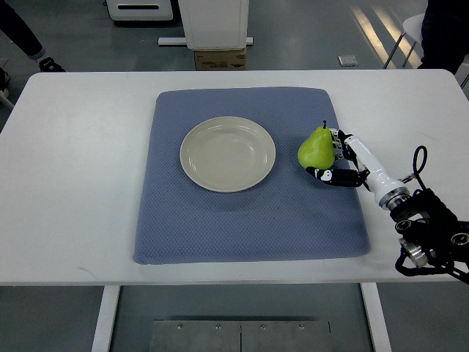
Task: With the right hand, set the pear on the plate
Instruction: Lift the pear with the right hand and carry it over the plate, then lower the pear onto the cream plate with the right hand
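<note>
A green pear (315, 147) stands upright on the blue mat (249, 220), to the right of the cream plate (228, 154). My right hand (338, 157) comes in from the right edge and its fingers (327, 175) curl around the pear's right side and base. The pear still rests on the mat, apart from the plate. The plate holds nothing. My left arm is out of view.
The mat lies on a white table (73, 183). A white cabinet base and a cardboard box (219, 59) stand on the floor beyond the table's far edge. A person's leg shows at the top left corner.
</note>
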Robot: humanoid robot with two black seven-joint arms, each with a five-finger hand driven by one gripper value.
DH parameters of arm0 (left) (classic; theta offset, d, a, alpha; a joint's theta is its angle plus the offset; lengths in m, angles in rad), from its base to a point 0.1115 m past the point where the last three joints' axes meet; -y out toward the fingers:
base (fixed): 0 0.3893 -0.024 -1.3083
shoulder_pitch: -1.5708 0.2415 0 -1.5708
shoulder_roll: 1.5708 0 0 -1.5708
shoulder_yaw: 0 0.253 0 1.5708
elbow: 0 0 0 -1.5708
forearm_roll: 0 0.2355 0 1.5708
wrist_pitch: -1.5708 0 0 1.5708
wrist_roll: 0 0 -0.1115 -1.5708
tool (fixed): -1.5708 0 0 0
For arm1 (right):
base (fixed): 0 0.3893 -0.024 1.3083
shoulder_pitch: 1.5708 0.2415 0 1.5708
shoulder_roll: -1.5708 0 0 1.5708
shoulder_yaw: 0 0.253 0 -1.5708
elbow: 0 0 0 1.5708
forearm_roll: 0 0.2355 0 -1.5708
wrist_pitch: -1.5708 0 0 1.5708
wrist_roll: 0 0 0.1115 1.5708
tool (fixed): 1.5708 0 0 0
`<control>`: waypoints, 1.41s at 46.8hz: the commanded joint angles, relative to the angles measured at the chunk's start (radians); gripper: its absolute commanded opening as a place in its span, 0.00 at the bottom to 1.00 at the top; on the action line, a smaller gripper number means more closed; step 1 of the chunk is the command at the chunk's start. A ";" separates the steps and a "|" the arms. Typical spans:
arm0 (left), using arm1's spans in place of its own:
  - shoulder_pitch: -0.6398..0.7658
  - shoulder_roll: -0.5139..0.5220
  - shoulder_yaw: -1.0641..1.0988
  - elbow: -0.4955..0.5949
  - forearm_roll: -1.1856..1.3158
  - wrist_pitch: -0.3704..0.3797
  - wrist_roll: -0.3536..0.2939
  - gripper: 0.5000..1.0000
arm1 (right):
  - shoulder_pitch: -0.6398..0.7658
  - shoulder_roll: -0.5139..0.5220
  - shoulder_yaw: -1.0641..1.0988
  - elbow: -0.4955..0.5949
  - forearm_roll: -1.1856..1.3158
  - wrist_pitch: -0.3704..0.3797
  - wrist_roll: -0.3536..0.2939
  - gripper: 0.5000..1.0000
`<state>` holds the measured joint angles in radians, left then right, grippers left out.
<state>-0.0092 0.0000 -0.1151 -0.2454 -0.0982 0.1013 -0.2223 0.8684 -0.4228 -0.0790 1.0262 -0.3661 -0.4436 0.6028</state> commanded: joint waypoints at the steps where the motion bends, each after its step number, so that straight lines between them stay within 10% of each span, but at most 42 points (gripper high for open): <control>1: 0.000 0.000 0.000 0.000 0.000 0.000 0.000 1.00 | 0.018 -0.010 0.008 0.000 0.001 0.000 0.002 0.00; 30: 0.000 0.000 0.000 0.000 0.000 0.000 0.000 1.00 | 0.127 -0.077 0.039 0.002 0.029 0.060 -0.015 0.00; 66: 0.000 0.000 0.000 0.000 0.000 0.000 0.000 1.00 | 0.187 0.320 -0.008 -0.136 0.019 0.054 -0.026 0.00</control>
<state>-0.0094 0.0000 -0.1146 -0.2454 -0.0981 0.1012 -0.2224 1.0580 -0.1134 -0.0691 0.8998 -0.3469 -0.3896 0.5770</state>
